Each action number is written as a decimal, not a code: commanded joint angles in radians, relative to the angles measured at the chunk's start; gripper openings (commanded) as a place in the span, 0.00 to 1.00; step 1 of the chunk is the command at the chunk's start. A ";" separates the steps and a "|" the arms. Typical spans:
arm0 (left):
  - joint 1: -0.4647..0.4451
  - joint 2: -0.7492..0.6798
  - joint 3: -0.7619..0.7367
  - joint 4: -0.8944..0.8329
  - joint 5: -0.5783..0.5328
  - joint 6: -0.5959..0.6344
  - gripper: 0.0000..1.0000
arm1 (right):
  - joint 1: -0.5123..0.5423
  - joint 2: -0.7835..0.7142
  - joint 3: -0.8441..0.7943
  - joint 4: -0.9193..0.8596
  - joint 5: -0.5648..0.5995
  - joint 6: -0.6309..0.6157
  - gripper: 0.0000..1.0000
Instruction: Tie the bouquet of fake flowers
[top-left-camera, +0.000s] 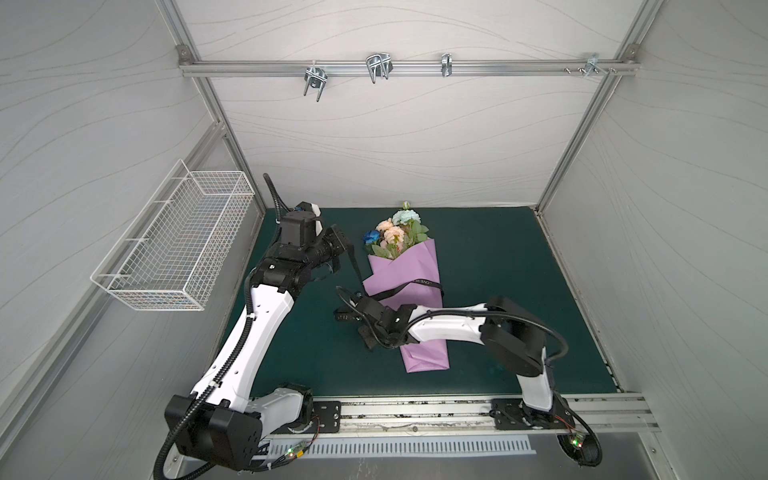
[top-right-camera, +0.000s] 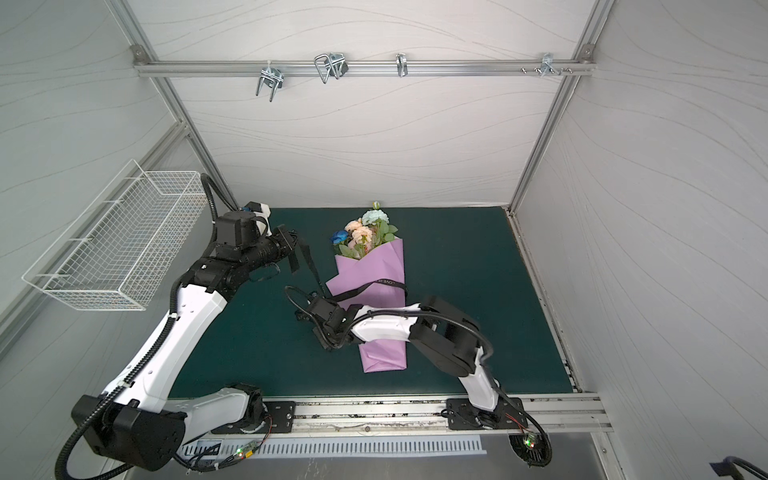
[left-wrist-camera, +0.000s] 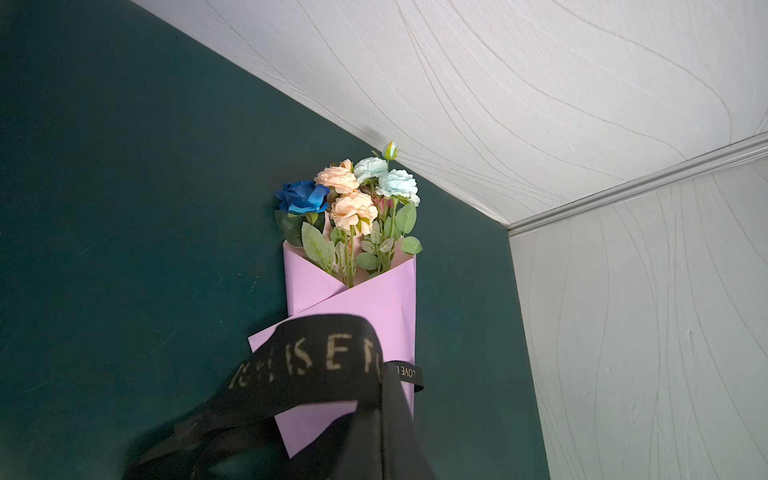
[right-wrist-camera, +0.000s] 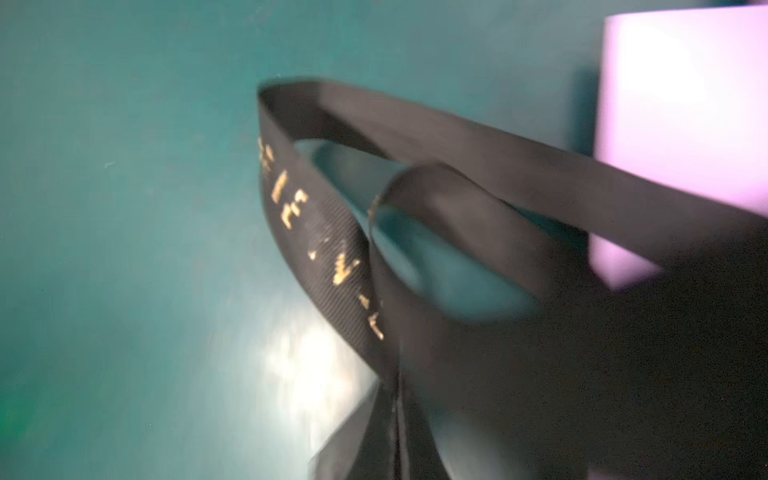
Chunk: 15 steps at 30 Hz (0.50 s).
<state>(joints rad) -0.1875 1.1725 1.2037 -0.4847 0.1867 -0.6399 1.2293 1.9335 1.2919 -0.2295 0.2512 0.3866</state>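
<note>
Roses of peach, pale blue and deep blue make up the bouquet (top-left-camera: 395, 235) (top-right-camera: 365, 237) (left-wrist-camera: 353, 203). It lies on the green mat (top-left-camera: 498, 291) around the middle, with the heads towards the far wall and the stems towards the near edge. Lilac paper (top-left-camera: 409, 270) (top-right-camera: 374, 270) (left-wrist-camera: 374, 299) (right-wrist-camera: 673, 104) is folded around the stems, so only the heads and leaves show above it.

A black ribbon (top-left-camera: 415, 284) (top-right-camera: 384, 282) (left-wrist-camera: 316, 353) (right-wrist-camera: 324, 232) with light lettering crosses the paper at a slant about halfway down.

From the left edge of the paper one strand rises to the left gripper (top-left-camera: 343, 245) (top-right-camera: 296, 245). That gripper is held above the mat, left of the flower heads. Its jaws are pressed together on the strand, and a short end hangs below them. In the left wrist view the ribbon arches close to the lens, with the bouquet beyond it.

The right arm reaches across the near part of the paper. The right gripper (top-left-camera: 347, 313) (top-right-camera: 303, 313) sits low, just left of the paper's left edge. A second strand runs to it from the paper. In the right wrist view, which is blurred, the ribbon forms a loop over the mat and narrows to one point, where the jaws have clamped shut on it.

A white wire basket (top-left-camera: 174, 245) hangs on the left wall, well apart from all this.
</note>
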 joint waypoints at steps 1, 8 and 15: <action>0.006 -0.039 -0.015 -0.037 -0.018 0.002 0.00 | -0.005 -0.175 -0.054 -0.084 0.039 0.041 0.00; 0.006 -0.115 -0.079 -0.111 0.003 0.007 0.00 | -0.062 -0.350 -0.217 -0.218 0.040 0.140 0.00; 0.006 -0.216 -0.224 -0.222 -0.035 -0.047 0.00 | -0.241 -0.396 -0.302 -0.180 -0.089 0.172 0.00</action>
<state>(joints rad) -0.1875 0.9863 1.0149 -0.6403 0.1844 -0.6540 1.0382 1.5551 0.9936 -0.4042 0.2321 0.5278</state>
